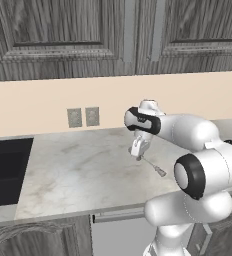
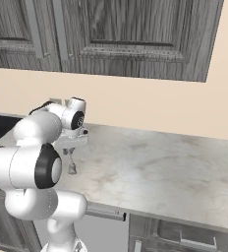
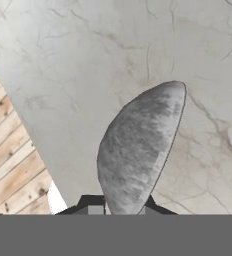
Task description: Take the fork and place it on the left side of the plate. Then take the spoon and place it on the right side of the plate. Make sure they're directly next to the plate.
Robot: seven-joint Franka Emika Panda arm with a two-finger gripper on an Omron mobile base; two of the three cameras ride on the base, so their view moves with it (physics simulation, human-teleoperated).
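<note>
Two-finger gripper (image 1: 138, 156): above the grey-veined marble counter (image 1: 78, 175), holding the slim grey metallic spoon (image 1: 153, 166) clear of it.
Spoon: hangs slanting below the gripper, handle end lowest.
Dark sink basin (image 1: 5, 170): set in the counter, far left.
Two wall outlets (image 1: 83, 117): behind the counter.
Grey wood-grain cabinets (image 1: 63, 35): above.

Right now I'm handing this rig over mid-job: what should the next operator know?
Gripper: shut on the spoon, held above the marble counter; the bowl is up at the fingers in the hand view.
Fork and plate: nothing to report on where they are.
Done: spoon picked up. Whether the fork is placed, I cannot tell.
Left: find the plate, set the spoon directly against its right side, and check the fork.
</note>
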